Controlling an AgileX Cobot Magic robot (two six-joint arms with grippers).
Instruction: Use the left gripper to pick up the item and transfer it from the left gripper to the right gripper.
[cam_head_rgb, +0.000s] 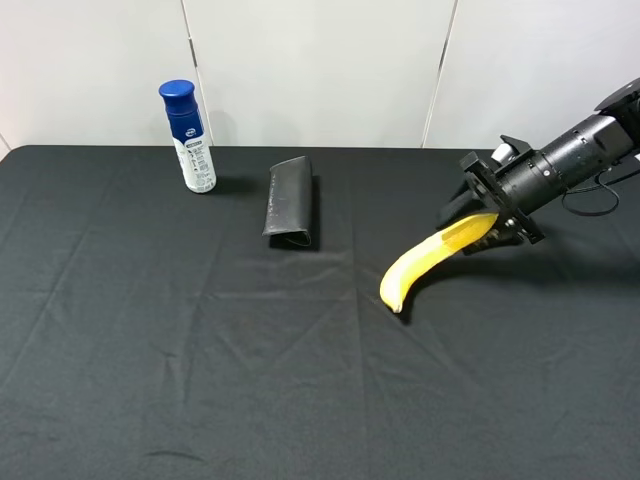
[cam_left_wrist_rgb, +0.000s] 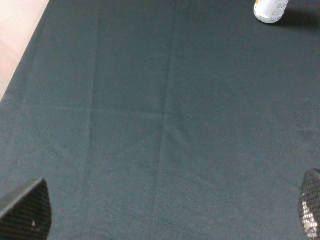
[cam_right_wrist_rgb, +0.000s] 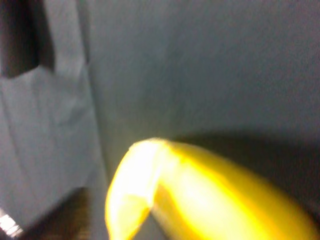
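The yellow banana (cam_head_rgb: 428, 262) hangs slanted at the right of the exterior high view. Its upper end sits in my right gripper (cam_head_rgb: 484, 226), which is shut on it, and its lower tip is at or just above the black cloth. In the right wrist view the banana (cam_right_wrist_rgb: 200, 195) fills the lower part, blurred and very close. My left gripper (cam_left_wrist_rgb: 172, 202) shows only in the left wrist view. Its two fingertips (cam_left_wrist_rgb: 27, 212) are far apart at the frame's lower corners, open and empty above bare cloth. The left arm is out of the exterior high view.
A blue-capped white bottle (cam_head_rgb: 189, 137) stands at the back left, and its base shows in the left wrist view (cam_left_wrist_rgb: 270, 10). A folded black pouch (cam_head_rgb: 290, 203) lies at the back centre. A black cloth (cam_head_rgb: 200, 360) covers the table. A white wall is behind.
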